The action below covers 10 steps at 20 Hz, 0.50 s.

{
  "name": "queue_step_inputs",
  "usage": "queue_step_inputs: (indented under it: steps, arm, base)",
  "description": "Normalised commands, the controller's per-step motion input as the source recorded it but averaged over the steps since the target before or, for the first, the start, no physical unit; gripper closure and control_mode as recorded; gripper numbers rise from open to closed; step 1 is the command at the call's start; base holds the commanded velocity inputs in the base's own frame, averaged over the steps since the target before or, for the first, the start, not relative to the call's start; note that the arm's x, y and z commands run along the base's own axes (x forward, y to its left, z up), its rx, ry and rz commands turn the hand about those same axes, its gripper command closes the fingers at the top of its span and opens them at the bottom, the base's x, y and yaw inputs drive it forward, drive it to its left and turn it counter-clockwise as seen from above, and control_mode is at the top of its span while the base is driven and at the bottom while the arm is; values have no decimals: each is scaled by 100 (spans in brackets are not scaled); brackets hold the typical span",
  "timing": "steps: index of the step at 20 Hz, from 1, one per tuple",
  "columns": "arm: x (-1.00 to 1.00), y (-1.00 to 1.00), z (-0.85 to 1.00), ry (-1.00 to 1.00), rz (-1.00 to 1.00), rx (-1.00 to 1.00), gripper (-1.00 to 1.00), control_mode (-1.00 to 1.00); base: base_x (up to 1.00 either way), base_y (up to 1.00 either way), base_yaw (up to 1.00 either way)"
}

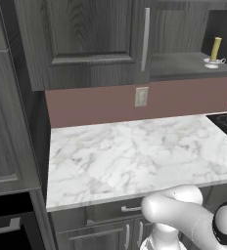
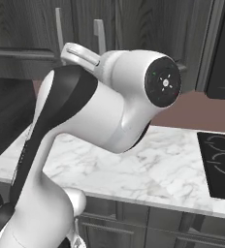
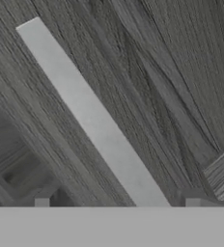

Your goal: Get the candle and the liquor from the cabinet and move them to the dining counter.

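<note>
Tool (image 3: 117, 205) spread wide before our cabinet's silver bar handle (image 3: 92, 116); slim yellowish candle (image 1: 215, 49) stands upright on its silvery base.

No readable text, label, brand or number is showing on anything here. The only marks appearing are plain symbols: a small white cross-shaped emblem with a green dot beside it is sitting on the dark round cap (image 2: 163, 82) of the arm's joint, and faint curved ring outlines with tiny control icons are showing on the black cooktop (image 2: 220, 164), too small to make out.
</note>
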Motion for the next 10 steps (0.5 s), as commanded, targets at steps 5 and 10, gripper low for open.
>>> queue_step_inputs:
  steps: [5,10]
  arm:
    - [-27,35,-47,6,-7,0,-100,-100]
    - [-21,30,-36,9,-11,0,-100,-100]
  base:
    - [0,0,0]
    - [0,0,0]
